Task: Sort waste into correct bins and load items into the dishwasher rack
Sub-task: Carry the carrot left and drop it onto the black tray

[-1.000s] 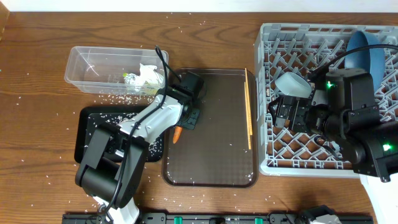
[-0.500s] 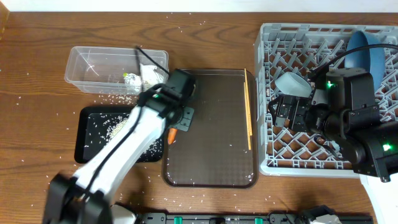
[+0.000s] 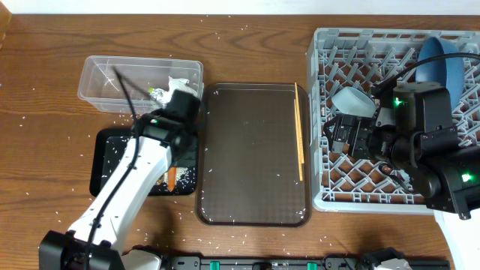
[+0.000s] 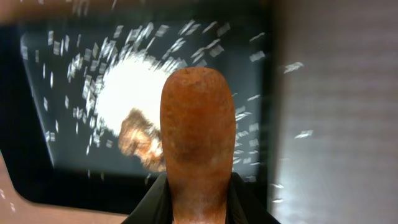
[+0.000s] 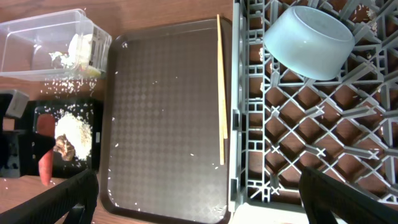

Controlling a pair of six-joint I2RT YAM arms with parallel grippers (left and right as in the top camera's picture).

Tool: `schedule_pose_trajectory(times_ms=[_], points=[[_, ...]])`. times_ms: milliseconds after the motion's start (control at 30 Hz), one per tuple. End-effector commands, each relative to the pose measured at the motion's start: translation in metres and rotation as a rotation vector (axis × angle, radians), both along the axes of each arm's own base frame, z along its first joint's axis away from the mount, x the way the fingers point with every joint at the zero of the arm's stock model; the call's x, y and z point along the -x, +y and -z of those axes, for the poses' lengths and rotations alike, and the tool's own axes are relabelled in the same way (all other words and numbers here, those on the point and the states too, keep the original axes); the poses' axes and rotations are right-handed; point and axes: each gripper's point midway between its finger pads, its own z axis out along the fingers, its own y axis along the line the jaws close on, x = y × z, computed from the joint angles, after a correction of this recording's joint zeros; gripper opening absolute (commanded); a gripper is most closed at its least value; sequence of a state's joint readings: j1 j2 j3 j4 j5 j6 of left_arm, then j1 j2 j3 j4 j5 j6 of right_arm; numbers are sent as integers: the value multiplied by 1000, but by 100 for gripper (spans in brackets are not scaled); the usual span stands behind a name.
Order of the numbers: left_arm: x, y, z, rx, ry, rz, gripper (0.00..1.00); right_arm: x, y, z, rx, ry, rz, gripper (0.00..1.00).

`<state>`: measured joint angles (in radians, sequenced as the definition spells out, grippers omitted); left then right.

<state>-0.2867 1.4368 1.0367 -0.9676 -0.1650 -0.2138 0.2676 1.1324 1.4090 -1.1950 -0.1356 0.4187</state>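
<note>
While the left end effector (image 4: 199,202) is closed narrow on the small orange carrot (image 4: 198,143), you can see the carrot stick out from between its two fingers (image 4: 155,200), with the rounded end away from the wrist camera. The carrot hangs just left of the brown tray (image 3: 255,180), over the right part of the black tray (image 3: 105,161).

Under the carrot, on the black tray, lie a pile of white rice grains (image 4: 134,81) and the brown food lump (image 4: 140,140). This black tray sits just beside the left rim of the brown tray, at its near half. The clear tub (image 3: 101,82) stands by the far-left corner of the brown tray. It holds crumpled white tissue (image 3: 178,88) and the yellow-green wrapper (image 3: 155,93).

Inside the brown tray, the chopsticks (image 3: 300,131) lie along its right rim. Just right of the brown tray stands the grey rack (image 3: 330,191). The white bowl (image 3: 354,100) lies tilted in the rack near its left side, and the dark-blue plate (image 3: 442,64) stands on edge farther right.

Your right end effector (image 5: 198,186) is wide open and holds nothing. It hovers over the rack. Loose grains are scattered on the counter (image 3: 45,127).
</note>
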Motion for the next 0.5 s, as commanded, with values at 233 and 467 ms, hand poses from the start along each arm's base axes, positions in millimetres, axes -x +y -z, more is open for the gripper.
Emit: schedule_pose_trajectory(times_ms=[233, 467], points=[[-17, 10, 11, 128, -98, -334, 14, -2, -4, -3, -11, -3, 24, 99], [-24, 14, 35, 229, -207, -722, 27, 0, -4, -2, -9, 5, 24, 99]])
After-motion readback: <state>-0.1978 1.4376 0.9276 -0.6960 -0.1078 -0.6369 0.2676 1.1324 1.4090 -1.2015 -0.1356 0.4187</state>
